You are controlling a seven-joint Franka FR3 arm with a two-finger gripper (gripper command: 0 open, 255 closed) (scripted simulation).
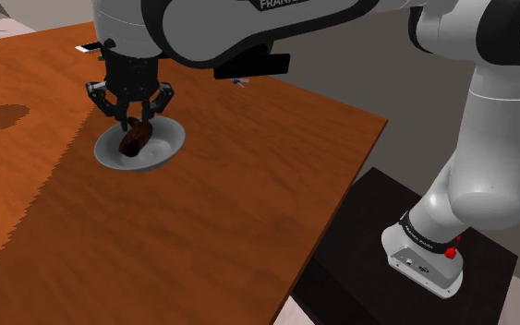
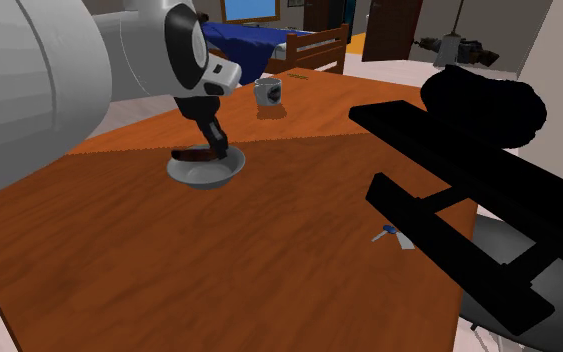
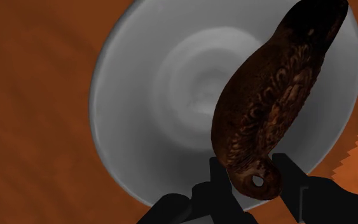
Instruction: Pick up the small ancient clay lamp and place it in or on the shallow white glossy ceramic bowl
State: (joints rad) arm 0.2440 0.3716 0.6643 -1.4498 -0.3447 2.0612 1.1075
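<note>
Black fingers (image 3: 220, 186) of the gripper (image 3: 255, 184) clamp the looped handle end of the lamp (image 3: 273, 102). It is a dark brown, teardrop-shaped piece with fine embossed patterning, tilted over the pale grey bowl (image 3: 139, 108) on the wooden table (image 1: 248, 185). White lettering on the arm (image 1: 359, 14) reads "FRANK", cut off by the edge. The label on its base is too small to read.

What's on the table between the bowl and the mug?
Nothing; the second exterior view shows bare wooden table between the bowl and the mug.
</note>
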